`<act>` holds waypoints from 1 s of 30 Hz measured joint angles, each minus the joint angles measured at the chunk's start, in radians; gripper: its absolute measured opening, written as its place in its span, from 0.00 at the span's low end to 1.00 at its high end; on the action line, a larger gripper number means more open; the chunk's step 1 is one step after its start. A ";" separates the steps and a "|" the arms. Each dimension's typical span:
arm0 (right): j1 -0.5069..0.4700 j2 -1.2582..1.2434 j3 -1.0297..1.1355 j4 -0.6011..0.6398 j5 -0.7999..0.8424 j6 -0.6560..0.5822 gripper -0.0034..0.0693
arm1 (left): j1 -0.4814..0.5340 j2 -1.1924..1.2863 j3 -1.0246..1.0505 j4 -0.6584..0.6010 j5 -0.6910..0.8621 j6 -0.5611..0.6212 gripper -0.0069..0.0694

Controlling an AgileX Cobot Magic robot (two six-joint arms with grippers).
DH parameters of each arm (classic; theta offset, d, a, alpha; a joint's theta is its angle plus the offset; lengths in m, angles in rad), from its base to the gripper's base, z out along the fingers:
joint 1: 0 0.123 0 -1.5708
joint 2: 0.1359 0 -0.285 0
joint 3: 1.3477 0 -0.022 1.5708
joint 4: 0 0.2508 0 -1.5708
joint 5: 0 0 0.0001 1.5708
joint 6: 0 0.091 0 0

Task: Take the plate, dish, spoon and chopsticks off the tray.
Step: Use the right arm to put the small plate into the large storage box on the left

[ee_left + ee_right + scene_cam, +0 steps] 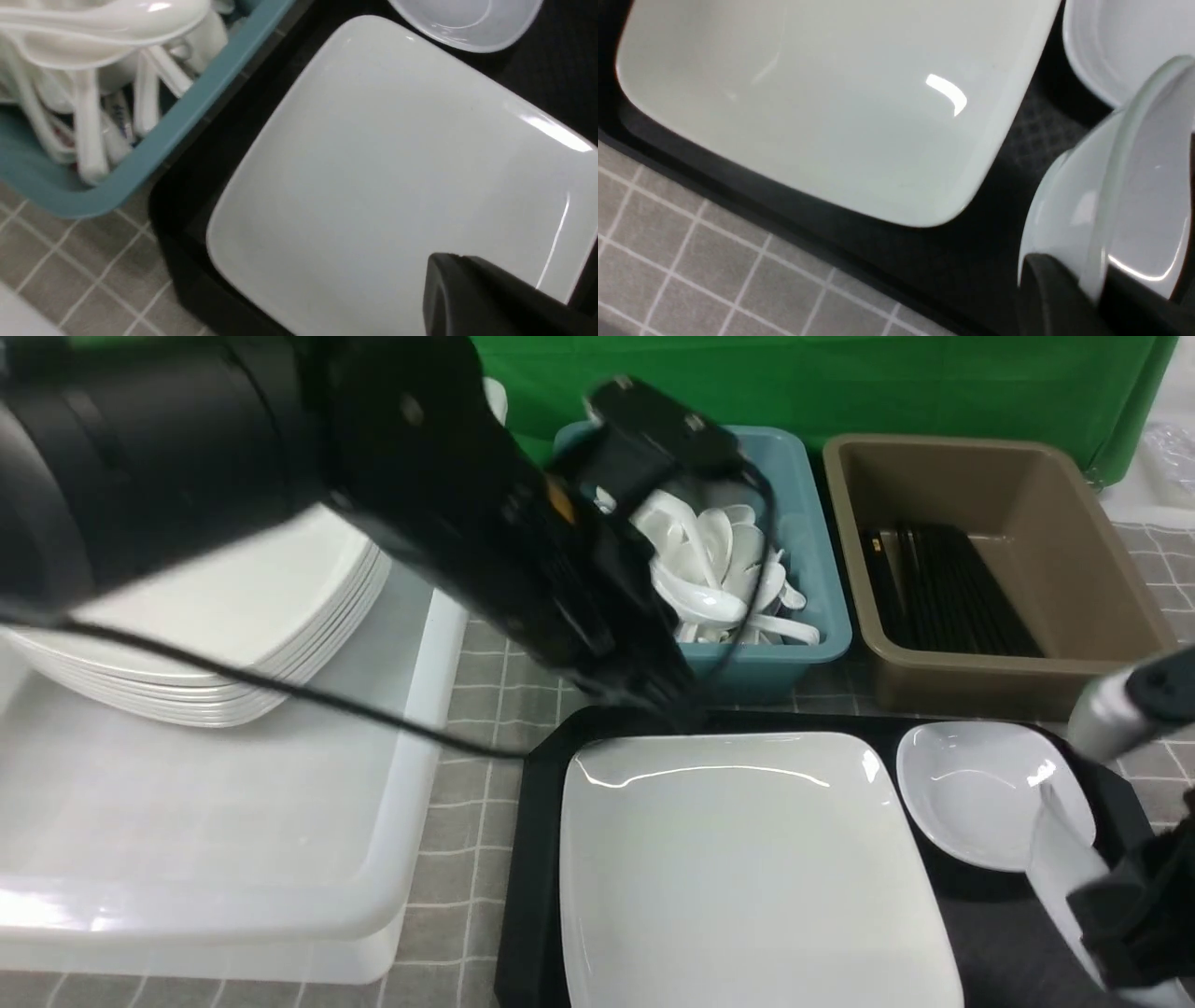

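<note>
- Dish (1060,868): nearest item, at the right near corner of the tray (537,859). It stands steeply on edge and is not lying flat.
- Right gripper (1097,905): clenched on the dish's rim, one finger either side as the right wrist view shows it. The bite looks shallow.
- Orientation: the rim line runs near to far and slopes up away from the gripper. The hollow seems to face away from the plate (738,868), not certain. The dish is squarish, so it has no marked long axis.
- Step in hand, judged: lift the dish off the tray.
- Method: raise it straight up until the low edge clears the tray rim, then travel slowly. The glaze is slick, so an edge grip may let it swing or slip.
- Keep it off the other dish (971,793), which lies flat just beyond, hollow up, at the tray's far right.
- Plate: flat in the middle of the tray, untouched.
- Left gripper (658,689): clenched and empty, over the plate's far edge. Route the dish clear of that arm.
- Beyond the tray: teal bin (812,569) of spoons (709,569) and brown bin (1064,523) with chopsticks (952,588).
- Far left: white bin (233,859) with stacked plates (243,644).
- The white bin is likely the one for dishes too.
</note>
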 joint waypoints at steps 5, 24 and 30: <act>0.000 0.061 -0.150 0.058 0.001 -0.086 0.14 | 0.222 -0.030 -0.068 -0.018 0.087 -0.036 0.09; 0.451 0.861 -1.147 0.177 -0.094 -0.263 0.14 | 0.863 -0.450 0.048 -0.049 0.262 -0.114 0.09; 0.511 1.110 -1.347 0.182 -0.103 -0.266 0.14 | 0.924 -0.500 0.149 -0.047 0.243 -0.121 0.09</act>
